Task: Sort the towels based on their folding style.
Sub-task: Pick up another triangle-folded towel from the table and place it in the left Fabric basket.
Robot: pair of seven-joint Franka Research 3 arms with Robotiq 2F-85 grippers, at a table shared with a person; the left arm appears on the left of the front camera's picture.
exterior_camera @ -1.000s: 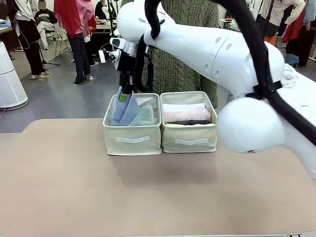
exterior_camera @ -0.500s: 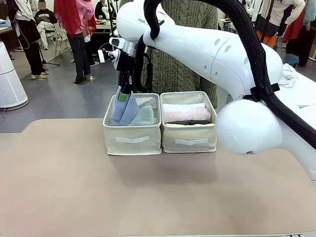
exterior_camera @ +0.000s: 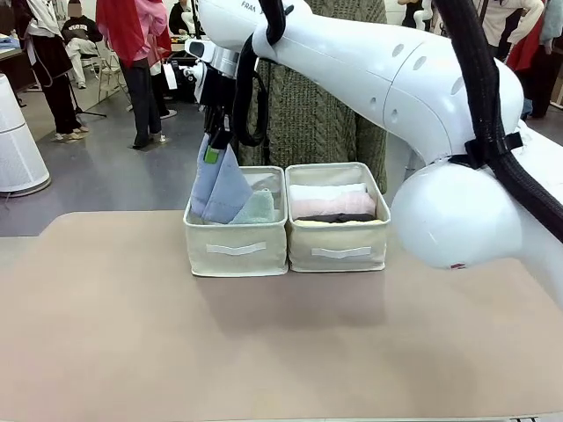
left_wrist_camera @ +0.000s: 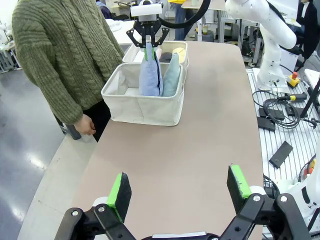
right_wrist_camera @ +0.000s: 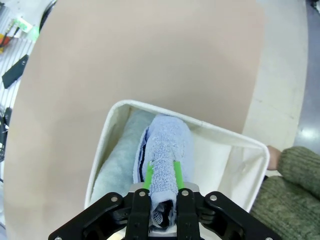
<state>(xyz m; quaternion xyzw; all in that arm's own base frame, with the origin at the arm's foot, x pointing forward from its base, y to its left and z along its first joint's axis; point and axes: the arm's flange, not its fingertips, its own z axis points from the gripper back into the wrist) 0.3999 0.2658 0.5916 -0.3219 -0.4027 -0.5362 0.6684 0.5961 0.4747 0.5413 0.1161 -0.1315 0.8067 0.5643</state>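
My right gripper [exterior_camera: 211,155] hangs over the left cream bin [exterior_camera: 236,251], shut on the tip of the periwinkle blue cone towel [exterior_camera: 220,188]. The towel's lower end still dips inside the bin, beside the pale teal cone towel [exterior_camera: 258,209]. From the right wrist, the green pads [right_wrist_camera: 148,176] pinch the blue towel [right_wrist_camera: 167,142], with the teal towel [right_wrist_camera: 116,167] next to it. The right bin [exterior_camera: 336,253] holds rolled towels: white [exterior_camera: 325,189], pale pink [exterior_camera: 332,205], dark grey [exterior_camera: 336,218]. My left gripper [left_wrist_camera: 180,187] is open high over the table, far from the bins [left_wrist_camera: 145,107].
A person in a green knitted sweater [left_wrist_camera: 60,50] stands close behind the bins, one hand [right_wrist_camera: 272,157] near the left bin's far corner. The tan tabletop [exterior_camera: 264,343] stretches wide in front of the bins. Cables and a controller [left_wrist_camera: 282,154] lie beyond the table's side edge.
My right gripper has risen with the blue cone towel, lifting it partly out of the left bin. The left arm and the other towels have stayed put.
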